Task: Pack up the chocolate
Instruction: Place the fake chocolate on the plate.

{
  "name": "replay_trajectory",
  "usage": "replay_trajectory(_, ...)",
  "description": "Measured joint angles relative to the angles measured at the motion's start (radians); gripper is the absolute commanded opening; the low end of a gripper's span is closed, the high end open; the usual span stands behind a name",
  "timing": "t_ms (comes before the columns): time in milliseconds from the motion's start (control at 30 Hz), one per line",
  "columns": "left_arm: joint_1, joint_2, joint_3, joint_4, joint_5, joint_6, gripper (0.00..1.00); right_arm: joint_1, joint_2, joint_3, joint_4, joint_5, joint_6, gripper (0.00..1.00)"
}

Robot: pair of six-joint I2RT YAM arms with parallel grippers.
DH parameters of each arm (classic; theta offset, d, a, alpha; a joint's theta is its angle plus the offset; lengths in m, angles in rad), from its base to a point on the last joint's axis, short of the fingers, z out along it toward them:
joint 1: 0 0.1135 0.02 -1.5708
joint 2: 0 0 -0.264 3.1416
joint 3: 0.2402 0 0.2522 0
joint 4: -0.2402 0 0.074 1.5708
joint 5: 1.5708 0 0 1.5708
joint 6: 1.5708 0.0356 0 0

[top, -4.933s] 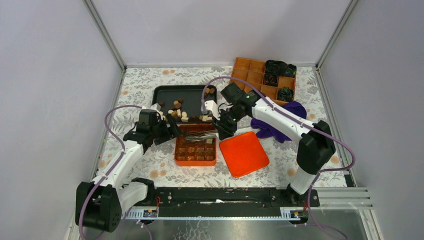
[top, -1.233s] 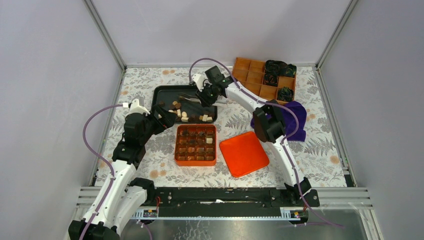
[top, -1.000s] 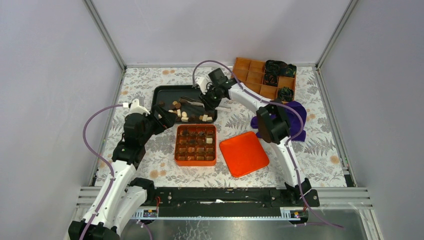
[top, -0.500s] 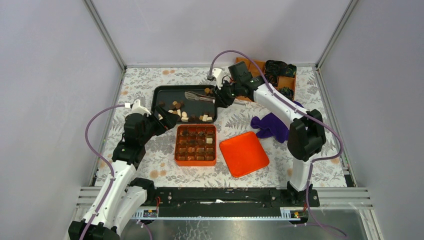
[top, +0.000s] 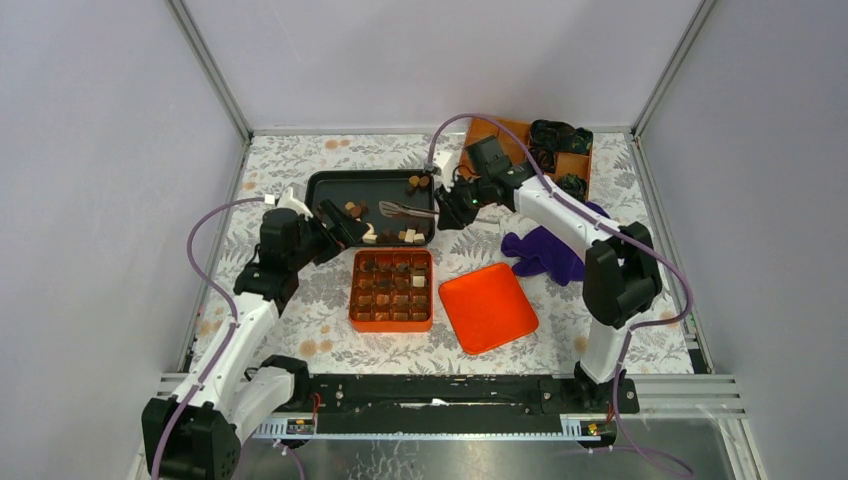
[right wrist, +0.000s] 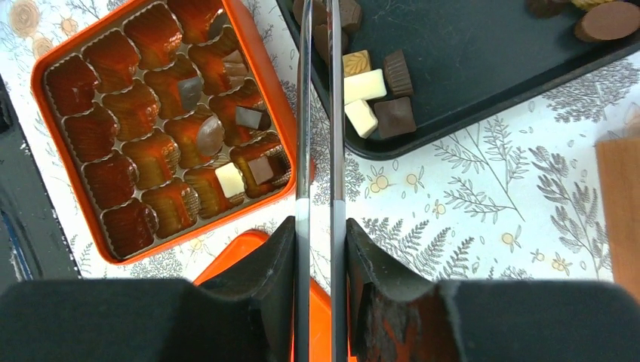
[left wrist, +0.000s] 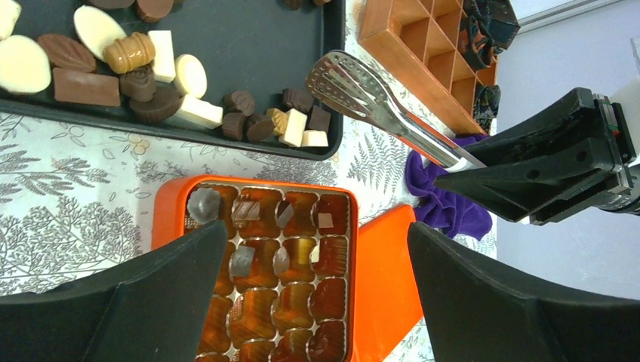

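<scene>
The chocolate (top: 365,225) lies loose in a black tray (top: 330,183); in the left wrist view (left wrist: 143,72) it shows as dark, light brown and white pieces. An orange compartment box (top: 392,290) in front of the tray holds several pieces (right wrist: 230,179). My right gripper (top: 452,205) is shut on metal tongs (top: 403,210), also seen in its own view (right wrist: 318,113). The tongs reach over the tray's right part (left wrist: 362,87), and I see no piece between their tips. My left gripper (top: 345,225) is open and empty, hovering by the tray's left front (left wrist: 315,234).
The orange lid (top: 487,307) lies right of the box. A purple cloth (top: 545,250) lies under the right arm. A wooden divided organizer (top: 585,165) with black-and-green bundles (top: 555,135) stands at the back right.
The right arm has moved with the tongs from over the orange box to over the tray's right part. The left gripper has shifted slightly farther out toward the tray.
</scene>
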Motion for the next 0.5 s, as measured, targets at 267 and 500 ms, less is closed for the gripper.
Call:
replay_trajectory(267, 0.0, 0.035, 0.063, -0.001, 0.011, 0.036, 0.97, -0.058, -0.098, -0.011, -0.02, -0.043, -0.002, 0.01)
replay_trajectory(500, 0.0, -0.027, 0.06, -0.029, 0.003, 0.062, 0.97, -0.061, -0.197, -0.052, -0.096, -0.076, -0.029, 0.01)
